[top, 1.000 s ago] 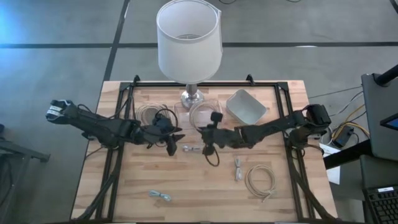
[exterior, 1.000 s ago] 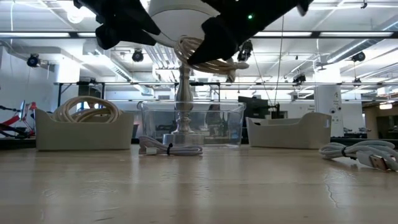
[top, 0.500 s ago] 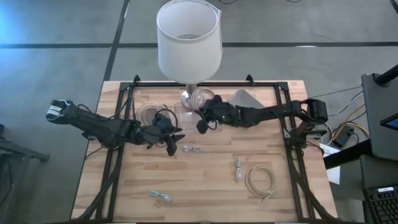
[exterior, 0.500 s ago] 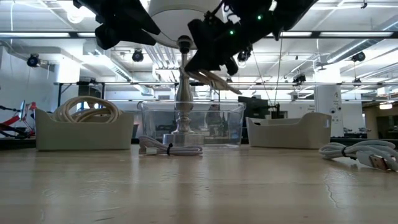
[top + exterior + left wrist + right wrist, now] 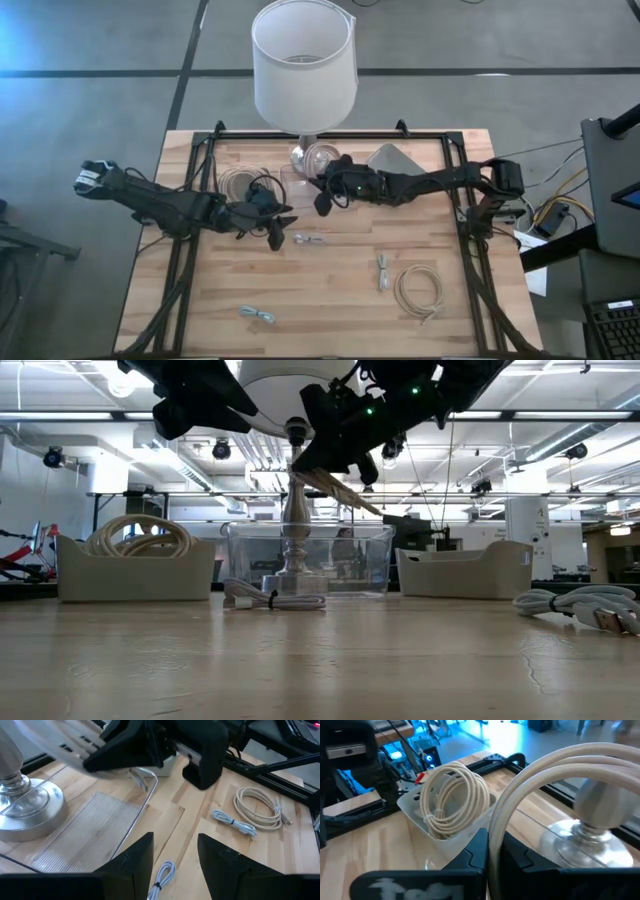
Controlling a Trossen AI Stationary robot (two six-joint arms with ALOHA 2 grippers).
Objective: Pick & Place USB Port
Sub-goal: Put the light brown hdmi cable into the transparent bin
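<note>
In the high view, a wooden table fills the middle of the frame, with a white-shaded lamp at top centre. The right gripper reaches in from the right to just below the lamp's base, clamped on a coiled cream cable that hangs over a clear bin. The left gripper sits left of centre with its fingers apart and nothing between them, just left of a small white bundled cable. Another bundled cable and a loose cream coil lie at lower right, and a small grey cable lies at lower centre. A white bin holding a coil sits at left, behind the left arm. In the low view, both grippers hang dark at the top of the frame; the right gripper holds the cream cable above the clear bin, with a white bin at left and another white bin at right. In the left wrist view, the left gripper's fingers stand apart at the bottom, above the small bundled cable. In the right wrist view, the right gripper's fingers are pinched together on the cream cable, which arches across the upper right of the frame.
</note>
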